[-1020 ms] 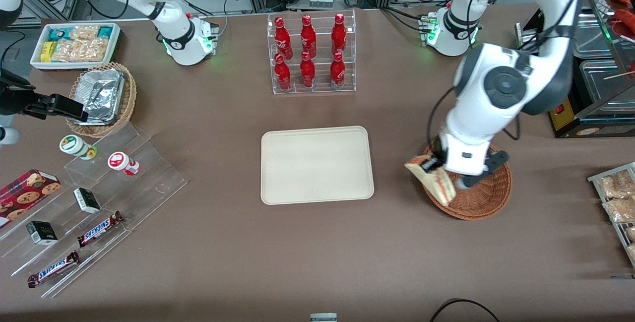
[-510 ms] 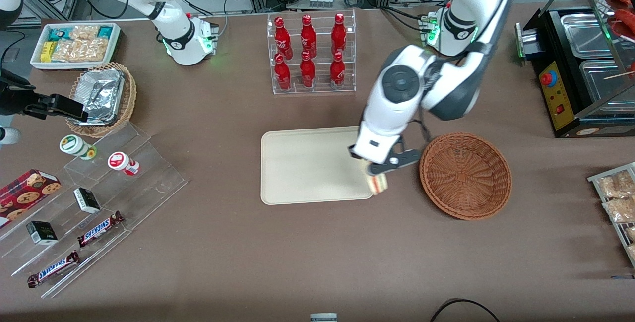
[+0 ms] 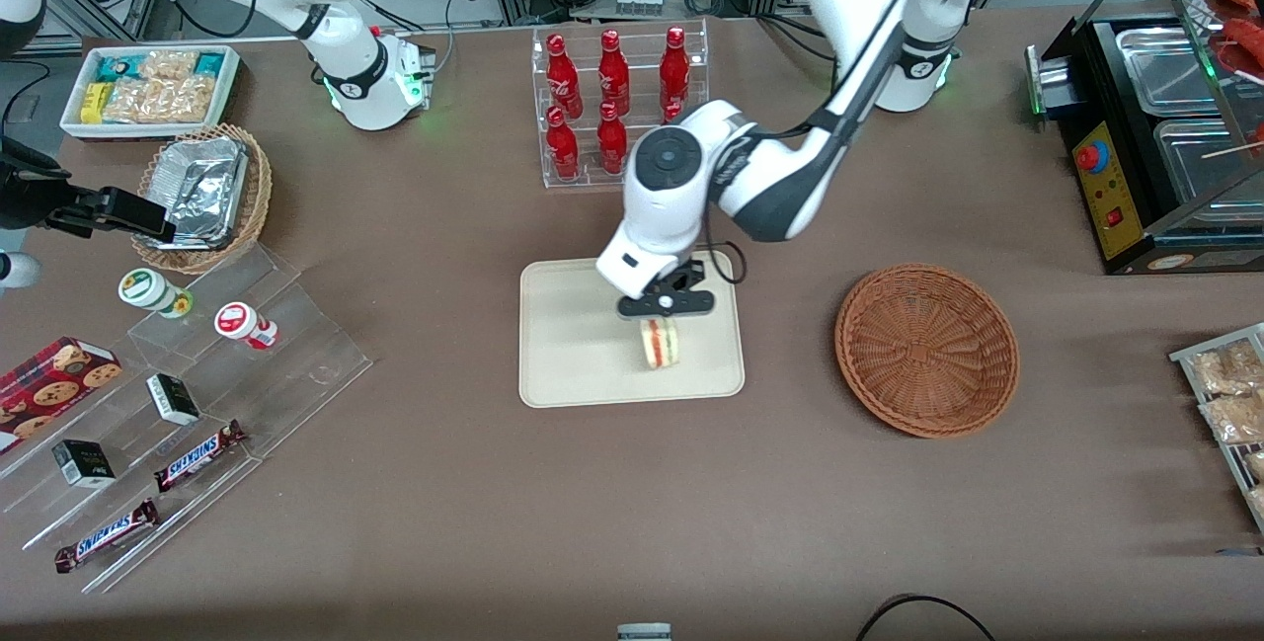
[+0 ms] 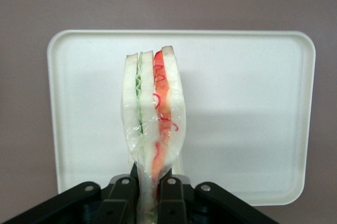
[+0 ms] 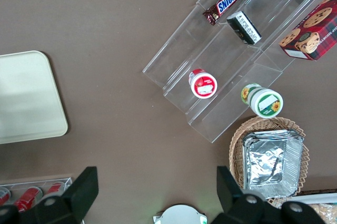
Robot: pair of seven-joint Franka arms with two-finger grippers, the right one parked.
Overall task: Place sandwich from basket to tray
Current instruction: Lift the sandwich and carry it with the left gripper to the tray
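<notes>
The sandwich [image 3: 661, 343] is a plastic-wrapped wedge of white bread with red and green filling along its cut edge [image 4: 154, 113]. My gripper [image 3: 664, 310] is shut on it, and both black fingers [image 4: 171, 197] pinch its narrow end. It hangs just above the cream tray [image 3: 573, 325], over the part of the tray toward the working arm's end; the tray [image 4: 253, 103] fills the wrist view beneath it. The reddish-brown basket [image 3: 926, 350] stands empty beside the tray, toward the working arm's end of the table.
A clear rack of red bottles [image 3: 617, 108] stands just farther from the front camera than the tray, close to my arm. Clear stepped shelves with snack bars and cups [image 3: 197, 394], a foil-lined tan basket [image 3: 204, 195] and a white snack bin [image 3: 150, 88] lie toward the parked arm's end.
My gripper has carried the sandwich sideways from the basket, past the tray's edge, to a spot above the tray. The basket is left empty.
</notes>
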